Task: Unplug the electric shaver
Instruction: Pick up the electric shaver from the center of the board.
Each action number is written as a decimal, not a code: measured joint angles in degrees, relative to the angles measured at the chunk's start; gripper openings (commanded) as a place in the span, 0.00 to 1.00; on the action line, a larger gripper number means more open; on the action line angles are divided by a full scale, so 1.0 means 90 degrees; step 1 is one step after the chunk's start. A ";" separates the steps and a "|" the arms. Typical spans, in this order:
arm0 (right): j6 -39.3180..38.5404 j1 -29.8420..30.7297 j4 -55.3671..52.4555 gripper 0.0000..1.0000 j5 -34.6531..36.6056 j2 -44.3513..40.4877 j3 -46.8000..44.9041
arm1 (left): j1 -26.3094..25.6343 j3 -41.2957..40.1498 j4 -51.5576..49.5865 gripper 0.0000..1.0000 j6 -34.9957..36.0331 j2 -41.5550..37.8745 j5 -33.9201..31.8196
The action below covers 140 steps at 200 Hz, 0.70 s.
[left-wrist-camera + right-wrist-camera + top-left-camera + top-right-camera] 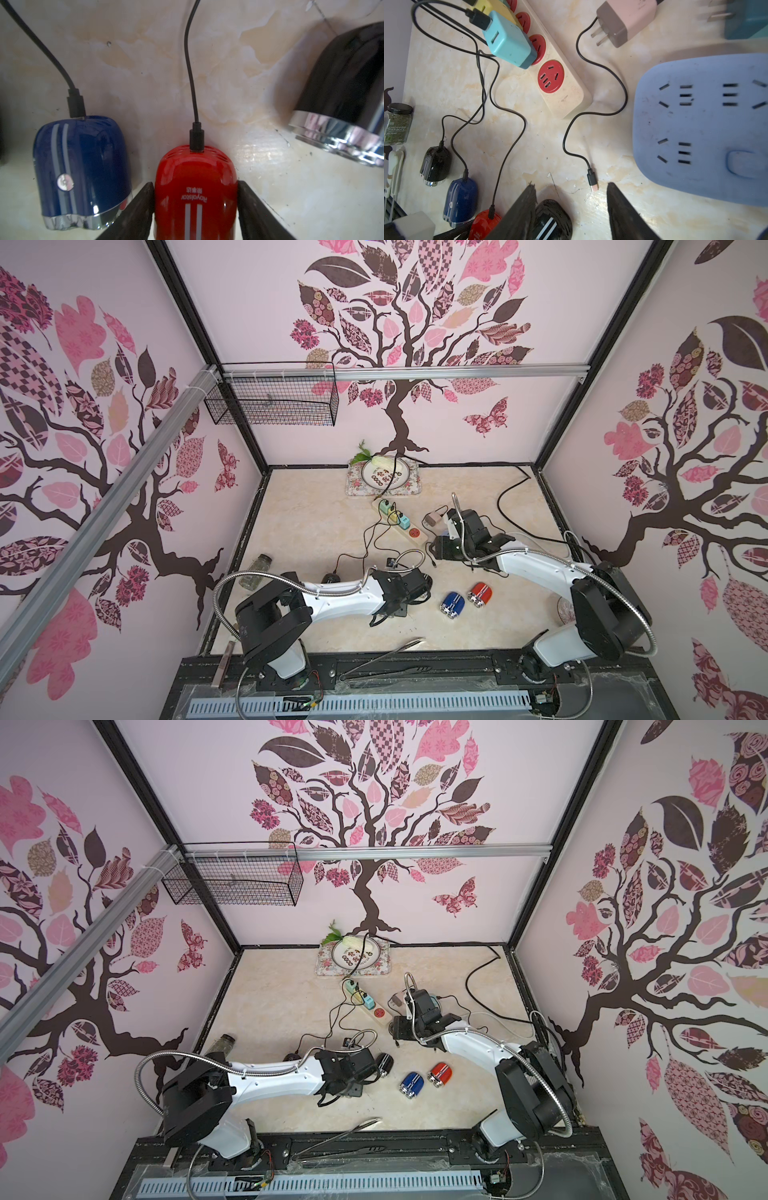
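Red shaver (196, 172) lies on the marble tabletop (228, 62) pinched by the left gripper (195, 184), its black cord (190, 62) still seated in the shell, so the pull itself is left to do; the right gripper (571, 186) hangs spread and empty beside a loose USB plug (591, 178). Both top views hide this shaver under the left gripper: the red one lying apart there, no cord traceable, is another

- Both top views look steeply down from high over the near edge, and they share nearly the whole table (316, 506).
- The left wrist view sits close and low behind its fingers (137, 209), with a red shaver (195, 182) between them.
- The right wrist view looks down past its fingers (623, 212) from higher, and it also catches the red shaver beside them.
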 measured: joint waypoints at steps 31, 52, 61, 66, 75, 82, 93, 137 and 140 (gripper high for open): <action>0.0015 0.0034 0.0007 0.57 0.0000 0.0000 0.0000 | -0.0097 0.0000 -0.0034 0.62 -0.0097 0.0010 -0.0075; 0.0022 0.0049 0.0012 0.57 0.0000 0.0000 0.0000 | -0.0129 -0.0015 -0.0024 0.61 -0.0175 0.0019 -0.0095; 0.0022 0.0058 0.0017 0.58 0.0002 0.0000 0.0000 | -0.0143 -0.0032 -0.0005 0.61 -0.0197 0.0019 -0.0097; 0.0022 0.0061 0.0022 0.58 0.0002 0.0000 0.0000 | -0.0160 -0.0041 0.0005 0.61 -0.0219 0.0019 -0.0107; 0.0024 0.0068 0.0032 0.58 0.0000 0.0000 0.0000 | -0.0182 -0.0063 0.0029 0.61 -0.0253 0.0019 -0.0136; 0.0024 0.0073 0.0034 0.59 0.0005 0.0000 0.0000 | -0.0199 -0.0078 0.0049 0.61 -0.0287 0.0019 -0.0158; 0.0036 0.0080 0.0034 0.59 0.0012 0.0000 0.0000 | -0.0221 -0.0097 0.0073 0.61 -0.0335 0.0019 -0.0185; 0.0053 0.0102 0.0070 0.60 0.0015 0.0000 0.0000 | -0.0257 -0.0177 0.0168 0.63 -0.0481 0.0019 -0.0211; 0.0056 0.0102 0.0078 0.60 0.0015 0.0000 0.0000 | -0.0257 -0.0185 0.0177 0.63 -0.0486 0.0019 -0.0211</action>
